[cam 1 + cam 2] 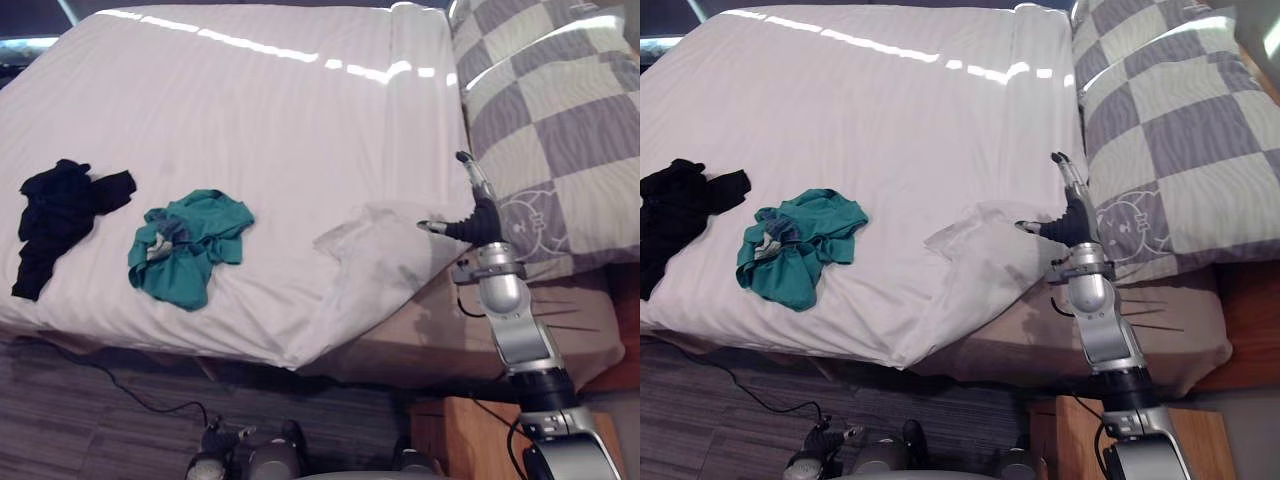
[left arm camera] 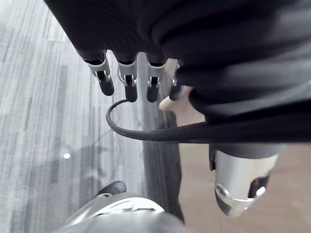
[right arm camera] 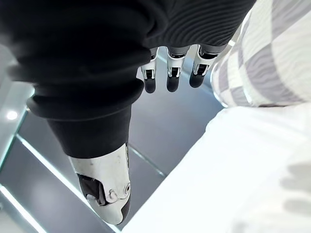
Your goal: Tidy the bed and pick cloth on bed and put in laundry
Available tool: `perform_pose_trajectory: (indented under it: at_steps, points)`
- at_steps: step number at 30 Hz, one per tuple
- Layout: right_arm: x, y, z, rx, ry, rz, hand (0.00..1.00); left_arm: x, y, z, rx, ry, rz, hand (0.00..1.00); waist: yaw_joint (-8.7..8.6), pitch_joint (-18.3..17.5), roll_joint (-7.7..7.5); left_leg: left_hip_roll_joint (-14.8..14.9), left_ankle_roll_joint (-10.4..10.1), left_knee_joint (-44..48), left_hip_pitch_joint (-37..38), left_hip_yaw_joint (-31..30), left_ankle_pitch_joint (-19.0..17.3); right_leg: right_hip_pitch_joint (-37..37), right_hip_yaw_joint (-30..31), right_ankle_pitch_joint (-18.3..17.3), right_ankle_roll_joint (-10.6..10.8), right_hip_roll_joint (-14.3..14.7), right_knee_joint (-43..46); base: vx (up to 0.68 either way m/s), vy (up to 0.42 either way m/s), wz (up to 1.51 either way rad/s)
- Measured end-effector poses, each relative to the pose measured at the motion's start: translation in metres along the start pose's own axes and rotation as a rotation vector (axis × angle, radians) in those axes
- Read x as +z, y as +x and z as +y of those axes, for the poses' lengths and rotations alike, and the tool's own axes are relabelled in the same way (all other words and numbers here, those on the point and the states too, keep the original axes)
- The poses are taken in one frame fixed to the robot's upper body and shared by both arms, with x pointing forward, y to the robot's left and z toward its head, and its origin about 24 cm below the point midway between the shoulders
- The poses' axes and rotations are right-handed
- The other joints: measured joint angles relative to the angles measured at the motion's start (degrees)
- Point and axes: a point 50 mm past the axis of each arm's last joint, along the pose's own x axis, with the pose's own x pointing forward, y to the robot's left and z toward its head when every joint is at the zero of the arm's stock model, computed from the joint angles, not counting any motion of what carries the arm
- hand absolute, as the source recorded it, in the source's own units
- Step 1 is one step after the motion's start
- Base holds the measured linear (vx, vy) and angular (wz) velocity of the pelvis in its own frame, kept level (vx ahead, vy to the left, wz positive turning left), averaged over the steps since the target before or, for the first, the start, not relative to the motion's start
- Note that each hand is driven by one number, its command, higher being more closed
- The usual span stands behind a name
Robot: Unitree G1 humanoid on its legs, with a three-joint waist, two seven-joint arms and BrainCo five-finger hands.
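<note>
While the right hand (image 1: pixel 480 222) hovers open, fingers straight, at the duvet (image 1: pixel 250 110) corner, teal cloth (image 1: pixel 188 245) lies well off at 9 o'clock, black cloth (image 1: pixel 62 220) beyond; left hand (image 2: pixel 127 80), relaxed open over floor (image 2: pixel 48 121), likely better placed.

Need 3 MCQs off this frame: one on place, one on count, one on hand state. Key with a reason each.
1. Where does the teal garment lie?
A) on the white duvet, to the robot's right of the black garment
B) on top of the black garment
C) in the right hand

2. How many loose garments lie on the white duvet?
A) one
B) two
C) four

3. The right hand is:
A) open, holding nothing
B) shut on the teal garment
C) shut on the black garment

Key:
1 A, it lies on the white duvet beside the black garment.
2 B, just the teal garment and the black garment.
3 A, its fingers are straight, far from both garments.
</note>
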Motion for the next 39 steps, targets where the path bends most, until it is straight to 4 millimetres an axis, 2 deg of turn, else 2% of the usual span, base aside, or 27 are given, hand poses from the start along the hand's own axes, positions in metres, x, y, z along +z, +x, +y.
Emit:
perform_pose_trajectory:
  at_steps: [3,6,9,12,13,17,21,26,29,32,33,34,35,36,37,38,39]
  points:
    - [0.019,0.018,0.01,0.045,-0.009,-0.079,0.0,0.006,0.001,-0.001,-0.006,0.021,-0.024,0.0,0.13,0.6,-0.11,0.1,-0.1,0.0,-3.2,-0.2,1.4,-3.1,-0.1,0.1,0.1,-0.1,0.8,-0.09,0.01,0.14]
    - [0.032,0.041,-0.002,0.034,-0.069,-0.134,0.0,0.03,0.006,0.001,-0.005,0.035,-0.1,0.0,0.11,4.3,0.68,0.0,-0.2,-0.3,-8.4,-0.9,3.8,-8.3,-0.9,0.2,0.2,-0.4,2.6,-0.16,0.014,0.23]
    - [0.032,0.052,-0.011,0.016,-0.106,-0.124,0.0,0.046,0.009,0.004,0.003,0.047,-0.161,0.0,0.15,7.5,1.3,-0.4,0.3,-1.9,-10.7,-1.3,5.7,-11.2,-1.2,0.3,0.4,-0.6,3.6,-0.18,0.026,0.18]
    - [0.026,0.058,-0.01,0.027,-0.126,-0.085,0.0,0.063,0.01,0.006,0.011,0.045,-0.209,0.0,0.4,10.1,2.42,-0.7,0.7,-3.9,-13.1,-1.0,7.6,-14.7,-0.8,1.1,0.7,-0.7,4.2,-0.15,0.037,0.04]
    - [0.021,0.059,-0.006,0.045,-0.137,-0.064,1.0,0.067,0.011,0.007,0.015,0.045,-0.22,0.0,0.72,10.7,2.94,-0.8,1.1,-4.6,-14.2,-0.8,8.4,-16.1,-0.6,1.7,0.6,-0.6,4.2,-0.12,0.048,-0.03]
    - [0.013,0.068,-0.008,0.05,-0.193,-0.025,1.0,0.084,0.012,0.01,0.038,0.047,-0.266,0.0,1.56,13.2,4.31,-1.1,1.4,-7.0,-14.7,-0.9,10.7,-17.6,-0.6,2.4,0.5,-0.4,4.3,-0.05,0.023,0.01]
    - [0.013,0.082,-0.019,0.025,-0.233,-0.006,1.0,0.1,0.013,0.008,0.033,0.068,-0.313,0.0,1.54,13.5,4.64,-1.2,1.5,-8.0,-15.1,-1.6,11.8,-18.3,-1.3,2.4,0.4,-0.4,4.9,0.0,0.007,0.09]
    - [0.008,0.082,-0.018,0.021,-0.236,0.015,1.0,0.115,0.012,0.006,0.027,0.083,-0.362,0.0,1.55,13.5,4.64,-1.6,1.9,-8.4,-14.6,-2.0,12.5,-18.0,-1.4,2.4,0.4,-0.5,5.1,0.02,-0.001,0.01]
    - [-0.007,0.066,-0.009,0.036,-0.2,0.063,1.0,0.119,0.011,0.001,0.016,0.082,-0.376,0.0,1.57,13.4,4.5,-2.0,1.5,-11.3,-11.4,-2.0,13.1,-15.9,-1.6,2.3,0.4,-0.4,4.7,0.06,-0.004,0.01]
    - [-0.022,0.033,0.007,0.046,-0.114,0.108,1.0,0.119,0.01,0.0,0.005,0.086,-0.377,0.0,1.18,12.9,3.71,-2.4,0.7,-13.9,-8.8,-1.9,13.7,-14.1,-1.6,2.0,0.6,-0.3,3.9,0.07,-0.001,-0.03]
    - [-0.031,0.016,0.013,0.049,-0.077,0.146,1.0,0.118,0.01,-0.001,0.003,0.089,-0.37,0.0,0.71,12.4,3.06,-2.6,0.7,-14.4,-8.0,-1.9,14.0,-13.4,-1.8,1.7,0.8,-0.1,3.8,0.08,-0.01,0.06]
    - [-0.035,0.009,0.017,0.05,-0.06,0.164,1.0,0.117,0.01,-0.001,0.003,0.095,-0.365,0.0,0.41,12.2,2.7,-2.7,0.7,-14.8,-7.5,-1.9,14.1,-12.9,-1.9,1.6,0.8,-0.1,3.7,0.13,-0.011,0.09]
    - [-0.047,-0.012,0.026,0.056,-0.015,0.225,0.0,0.111,0.01,-0.002,0.0,0.104,-0.348,0.0,-0.3,10.8,1.47,-2.8,0.7,-15.1,-6.6,-1.8,14.1,-11.7,-2.1,1.4,1.1,-0.1,3.1,0.16,-0.013,0.01]
    - [-0.058,-0.031,0.033,0.063,0.012,0.288,0.0,0.107,0.01,-0.003,-0.008,0.12,-0.337,0.0,-0.25,9.4,0.36,-2.9,0.6,-15.1,-5.7,-1.7,14.1,-10.8,-2.1,1.3,1.2,-0.1,2.7,0.17,-0.011,-0.01]
    - [-0.063,-0.042,0.036,0.068,0.025,0.324,0.0,0.105,0.01,-0.003,-0.015,0.124,-0.331,0.0,-0.3,8.6,-0.2,-3.0,0.5,-15.1,-5.1,-1.7,14.0,-10.1,-2.1,1.2,1.3,-0.1,2.3,0.19,-0.02,-0.05]
    - [-0.08,-0.075,0.047,0.088,0.064,0.441,0.0,0.098,0.01,-0.004,-0.02,0.135,-0.315,0.0,-0.35,6.2,-1.92,-3.1,-0.1,-15.2,-3.0,-1.5,13.5,-7.7,-2.3,0.8,1.4,-0.1,1.6,0.15,-0.018,-0.01]
    - [-0.085,-0.084,0.05,0.093,0.072,0.475,0.0,0.097,0.01,-0.004,-0.021,0.138,-0.311,0.0,-0.36,5.6,-2.2,-3.1,-0.4,-15.2,-2.5,-1.4,13.3,-7.1,-2.3,0.7,1.5,-0.1,1.5,0.14,-0.016,-0.02]
